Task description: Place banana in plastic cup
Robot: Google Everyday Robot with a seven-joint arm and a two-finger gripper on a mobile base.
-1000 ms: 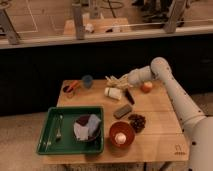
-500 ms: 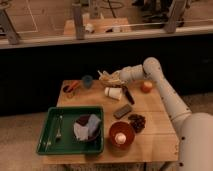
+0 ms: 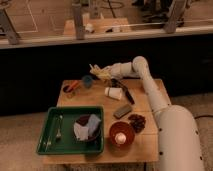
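Note:
My gripper [image 3: 101, 73] hangs over the back of the wooden table [image 3: 100, 152], at the end of the white arm that reaches in from the right. It is shut on the banana [image 3: 96, 71], a pale-yellow piece that sticks out to the left of the fingers. The plastic cup [image 3: 87, 81], small and dull blue, stands upright at the table's back left. It is just below and left of the banana's tip, and the banana is not inside it.
A white cup [image 3: 114, 93] lies on its side mid-table beside a black utensil [image 3: 126, 91]. A green tray [image 3: 47, 145] at the front left holds a fork and a bowl with cloth. An orange-brown bowl [image 3: 121, 134], a dark block [image 3: 122, 111] and an orange item [image 3: 71, 87] are nearby.
The arm has swung left, carrying the banana from over the white cup to just beside the blue cup. Nothing on the table has moved.

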